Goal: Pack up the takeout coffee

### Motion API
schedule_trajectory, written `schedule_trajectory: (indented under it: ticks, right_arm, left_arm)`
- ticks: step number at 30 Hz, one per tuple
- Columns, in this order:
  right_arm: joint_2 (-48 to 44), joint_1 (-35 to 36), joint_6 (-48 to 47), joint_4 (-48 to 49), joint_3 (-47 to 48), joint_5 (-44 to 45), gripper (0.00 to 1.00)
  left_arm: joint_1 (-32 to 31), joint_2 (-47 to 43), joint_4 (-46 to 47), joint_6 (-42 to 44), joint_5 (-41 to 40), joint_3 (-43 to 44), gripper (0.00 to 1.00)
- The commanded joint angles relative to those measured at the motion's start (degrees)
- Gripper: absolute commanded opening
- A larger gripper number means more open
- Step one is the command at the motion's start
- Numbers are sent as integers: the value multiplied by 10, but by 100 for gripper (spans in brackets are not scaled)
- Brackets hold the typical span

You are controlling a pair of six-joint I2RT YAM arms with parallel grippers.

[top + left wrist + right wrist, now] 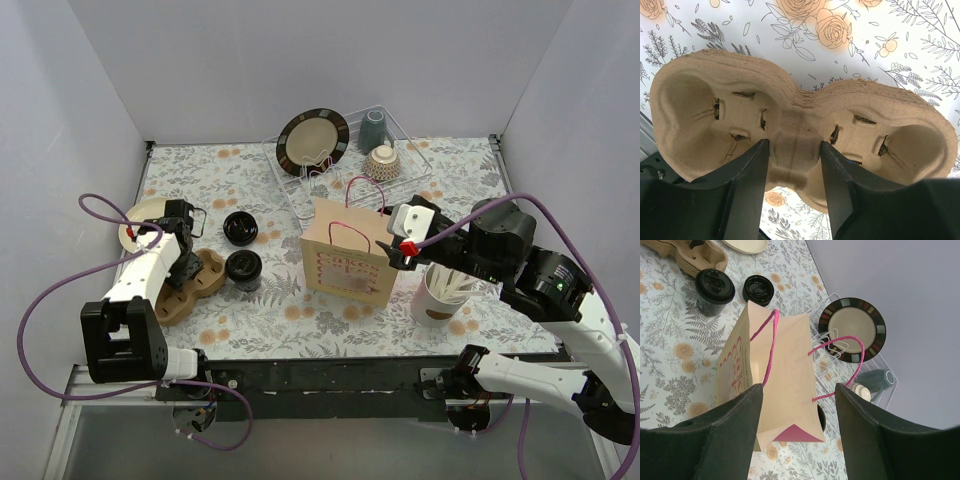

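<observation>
Two black lidded takeout coffee cups (243, 268) (240, 228) stand on the floral cloth, left of a tan paper bag (345, 265) with pink handles. In the right wrist view the same cups (714, 287) (758, 289) appear beyond the bag (790, 370). A brown cardboard cup carrier (205, 275) lies at the left. My left gripper (792, 145) is part open around the carrier's narrow middle ridge (790, 115), a finger in each well. My right gripper (398, 255) hovers open at the bag's right top edge, holding nothing (799, 387). A dark round shape (821, 417) peeks from behind the bag.
A white cup of wooden stirrers (438, 297) stands right of the bag, under my right arm. A clear dish rack (415, 150) at the back holds a striped plate (312, 140), a grey-blue mug (372, 128) and a patterned bowl (383, 162). A cream plate (140, 215) lies far left.
</observation>
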Motion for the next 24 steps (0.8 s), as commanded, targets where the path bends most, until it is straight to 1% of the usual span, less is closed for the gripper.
schedule_trajectory:
  ticks: [1,7,9,12,13,14,19,20,21,24]
  right_arm:
    - [1,3,2,23,12,-3,68]
    - [-1,3,2,24,7,-3,68]
    - [-2,3,1,25,3,-3,68]
    - [-3,3,0,26,3,-4,68]
    - [-3,3,-1,26,3,-3,68]
    - [-2,3,-1,26,3,-3,68]
    - [-3,3,-4,26,1,-3,68]
    - [-3,3,-4,26,2,-3,68]
    - [-3,3,-5,26,2,-3,68]
    - [-2,3,-5,27,1,-4,68]
  left_arm:
    - [3,-11,7,4,-6,5,43]
    - [3,-12,6,4,-5,5,42]
    - [3,-13,6,6,-5,5,44]
    - [2,-13,7,5,-4,5,44]
    - [2,-13,6,5,-3,5,40]
    - [3,-13,6,5,-3,6,38]
    - [4,-13,1,2,-6,15,36]
    - [2,-14,0,1,-6,17,31]
    - [3,-14,-2,0,-6,18,29]
    - [2,-15,-21,-11,-15,40,29]
